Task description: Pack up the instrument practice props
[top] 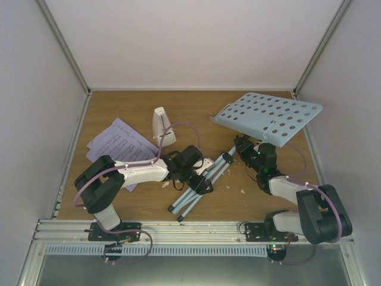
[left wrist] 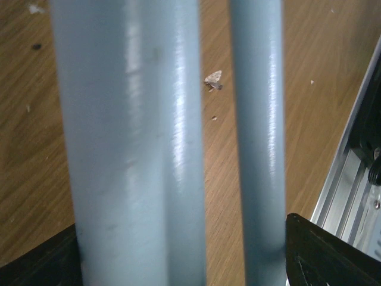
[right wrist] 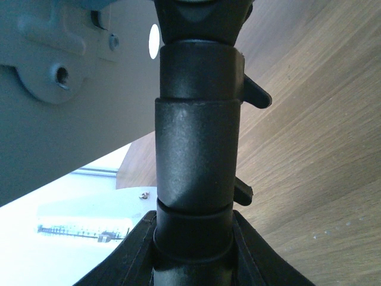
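The pale blue music stand lies on its side on the wooden table; its perforated tray (top: 269,116) is at the back right and its folded tripod legs (top: 193,193) point toward the near edge. My left gripper (top: 200,180) is closing on the legs; in the left wrist view the blue tubes (left wrist: 131,149) fill the gap between its jaws (left wrist: 181,256). My right gripper (top: 244,147) is shut on the stand's black collar (right wrist: 196,149), which sits between its jaws (right wrist: 193,250). White sheet-music pages (top: 118,146) lie at the left. The white metronome (top: 162,126) stands upright behind the left arm.
Small white scraps lie on the table (top: 243,191), one beyond the legs in the left wrist view (left wrist: 213,78). An aluminium rail (top: 190,229) runs along the near edge and also shows in the left wrist view (left wrist: 348,179). White walls enclose the table on three sides.
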Available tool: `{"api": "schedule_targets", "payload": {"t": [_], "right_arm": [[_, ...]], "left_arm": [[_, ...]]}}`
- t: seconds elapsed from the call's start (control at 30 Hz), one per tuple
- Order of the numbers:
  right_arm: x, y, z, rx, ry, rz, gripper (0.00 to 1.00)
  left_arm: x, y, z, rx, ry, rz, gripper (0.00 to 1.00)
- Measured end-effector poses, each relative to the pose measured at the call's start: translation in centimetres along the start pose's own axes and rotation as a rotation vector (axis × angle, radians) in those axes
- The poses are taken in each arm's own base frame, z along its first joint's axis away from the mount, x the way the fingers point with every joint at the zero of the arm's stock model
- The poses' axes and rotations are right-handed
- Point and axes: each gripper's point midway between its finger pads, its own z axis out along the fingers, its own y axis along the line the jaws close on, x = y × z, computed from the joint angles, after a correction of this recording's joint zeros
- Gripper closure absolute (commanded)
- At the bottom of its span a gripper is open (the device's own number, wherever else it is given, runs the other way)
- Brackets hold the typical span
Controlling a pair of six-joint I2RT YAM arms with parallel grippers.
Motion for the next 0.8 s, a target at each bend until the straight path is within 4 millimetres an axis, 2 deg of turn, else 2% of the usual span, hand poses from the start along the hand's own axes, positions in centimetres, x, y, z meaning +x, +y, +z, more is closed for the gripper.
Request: {"api": "schedule_targets", "payload": {"t": [0.13,0.37,0.43,0.53,0.6,0.73,0.8], "right_arm": [[0.2,-0.5,-0.1,0.013,-0.002,-0.001,1.0],[0.2,-0.9,-0.2,0.023,-0.005,0.003,0.99],[0.2,-1.0,-0.2,0.025,-0.005,0.005,0.89],[0.4,-1.3,-0.3,0.032,-0.005,0.015,0.62],[0.6,-1.7,-0.5,0.041,-0.003,0.023,0.47],[0.8,-2.5,-1.1,0.058,-0.011,0.018,0.36],[1.1,-3.1,-1.5,0.07,-0.013,0.033,0.35]], "left_arm": [[0.3,0.4,0.1,-0.019,0.003,0.001,0.56],[0.4,0.5,0.1,-0.023,0.007,-0.007,0.8],[0.4,0.5,0.1,-0.024,0.008,-0.005,0.88],[0.6,0.7,0.1,-0.033,0.015,0.001,0.99],[0.8,0.8,0.0,-0.038,0.028,0.002,1.0],[1.2,1.1,0.1,-0.053,0.059,-0.018,1.0],[1.5,1.4,0.1,-0.059,0.079,-0.028,1.0]]}}
